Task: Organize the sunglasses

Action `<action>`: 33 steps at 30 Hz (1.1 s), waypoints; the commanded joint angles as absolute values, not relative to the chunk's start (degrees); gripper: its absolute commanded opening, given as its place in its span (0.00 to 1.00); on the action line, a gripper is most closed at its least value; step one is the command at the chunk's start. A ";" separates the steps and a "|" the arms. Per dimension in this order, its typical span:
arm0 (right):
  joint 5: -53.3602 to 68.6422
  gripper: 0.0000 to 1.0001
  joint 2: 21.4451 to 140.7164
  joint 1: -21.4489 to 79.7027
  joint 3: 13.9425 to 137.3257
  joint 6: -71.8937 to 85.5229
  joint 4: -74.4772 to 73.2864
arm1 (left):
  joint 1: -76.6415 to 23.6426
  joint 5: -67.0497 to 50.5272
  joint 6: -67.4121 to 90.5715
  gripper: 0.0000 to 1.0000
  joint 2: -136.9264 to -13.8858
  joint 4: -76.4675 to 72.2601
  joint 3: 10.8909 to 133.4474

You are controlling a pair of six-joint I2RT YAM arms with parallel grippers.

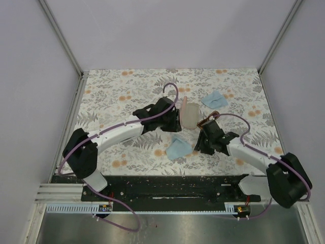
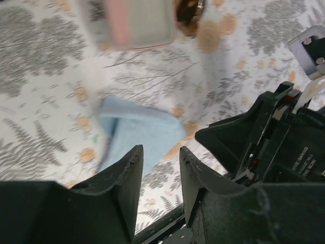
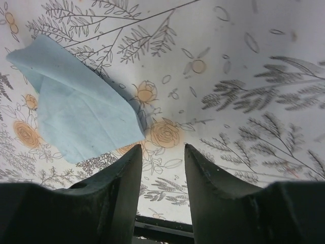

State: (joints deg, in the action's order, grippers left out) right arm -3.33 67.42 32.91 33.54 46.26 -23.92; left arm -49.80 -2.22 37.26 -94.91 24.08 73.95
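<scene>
The reddish-brown sunglasses lie on the floral table just right of the pink oblong case. In the left wrist view they show as a glossy brown bit beside the blurred case. My left gripper hangs raised just left of the case, and its jaws are open with nothing between them. My right gripper is just near of the sunglasses, also open and empty, over bare tablecloth.
One blue cloth lies between the two grippers, also in the left wrist view. Another blue cloth lies behind the sunglasses. A blue cloth shows left of the right fingers. The right arm crowds the left wrist view.
</scene>
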 commanded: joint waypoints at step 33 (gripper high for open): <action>11.78 0.06 79.10 33.40 37.53 40.08 -16.26 | -52.91 -4.40 44.74 0.35 -95.53 21.97 51.68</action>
State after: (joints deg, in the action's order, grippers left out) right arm 10.35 81.34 32.97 38.13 39.55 -16.60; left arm -52.45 -5.82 44.05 -92.49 21.56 49.69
